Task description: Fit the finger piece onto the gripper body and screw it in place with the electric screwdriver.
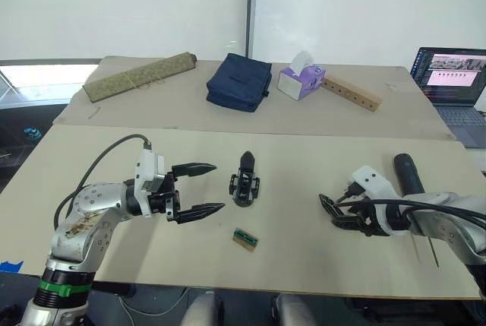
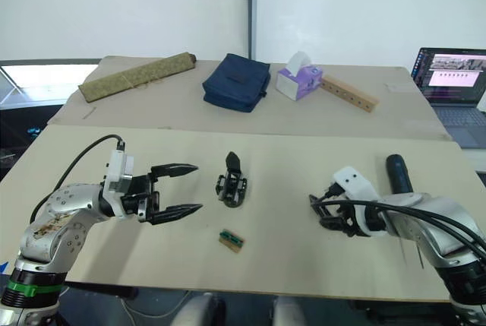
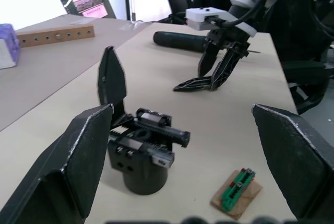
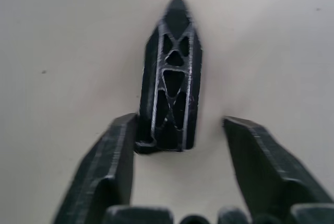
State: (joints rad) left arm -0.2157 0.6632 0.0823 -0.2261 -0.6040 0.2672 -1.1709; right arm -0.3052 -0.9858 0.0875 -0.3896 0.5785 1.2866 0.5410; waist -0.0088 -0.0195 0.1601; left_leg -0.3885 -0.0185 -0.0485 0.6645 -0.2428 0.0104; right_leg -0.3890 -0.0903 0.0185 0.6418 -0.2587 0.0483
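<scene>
The right gripper point(image 4: 177, 182), spread, straddles the finger piece point(image 4: 171, 109) lying on the worktop point(image 1: 304, 265). The left gripper point(image 1: 203, 188), spread, hovers beside the gripper body point(image 1: 244, 185).

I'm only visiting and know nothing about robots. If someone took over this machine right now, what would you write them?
Left tool: open, empty, beside the gripper body at mid-table.
Right tool: open, straddling the finger piece, which lies flat on the table, not gripped.
Electric screwdriver: lying behind the right arm, not picked up.
Done: nothing fitted.
Left: grasp the piece, fit it, screw it.
</scene>
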